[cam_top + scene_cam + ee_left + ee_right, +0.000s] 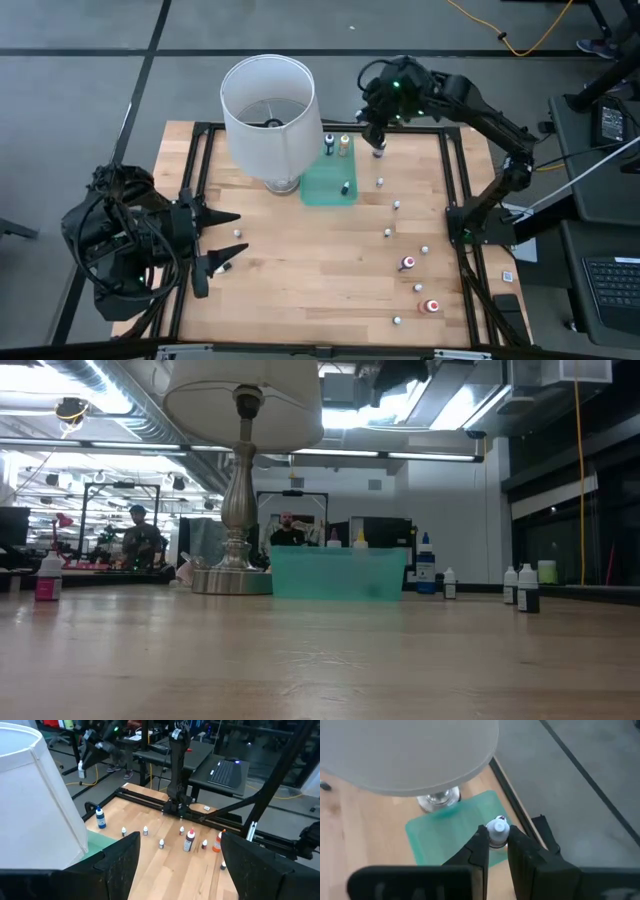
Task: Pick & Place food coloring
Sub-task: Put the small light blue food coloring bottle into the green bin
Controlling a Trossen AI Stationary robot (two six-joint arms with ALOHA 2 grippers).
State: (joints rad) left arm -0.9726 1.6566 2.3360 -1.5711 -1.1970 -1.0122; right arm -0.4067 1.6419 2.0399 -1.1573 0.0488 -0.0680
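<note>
The food coloring bottles are tiny and white-capped. Several stand scattered on the right half of the table [407,263] [188,841]. Three stand in the green tray [330,180], among them two [344,143] at its far edge. My right gripper [378,146] [496,840] hovers just off the tray's far right corner, shut on one bottle [497,830]. My left gripper [232,233] [180,840] waits open at the table's left side, with two small bottles [226,266] close by its fingertips. My right gripper pinches the bottle's white cap end [497,826] between its two fingers [479,845], which point down from above. The cap shows between the fingertips; the body and its colour are hidden by the fingers. The bottle is lifted clear of the table [80,768].
A lamp with a big white shade [268,110] stands on a metal base [237,510] just left of the tray [338,573]. A black frame rail [455,190] borders the table. Bare wood lies in the table's middle and near part. People sit in the room behind.
</note>
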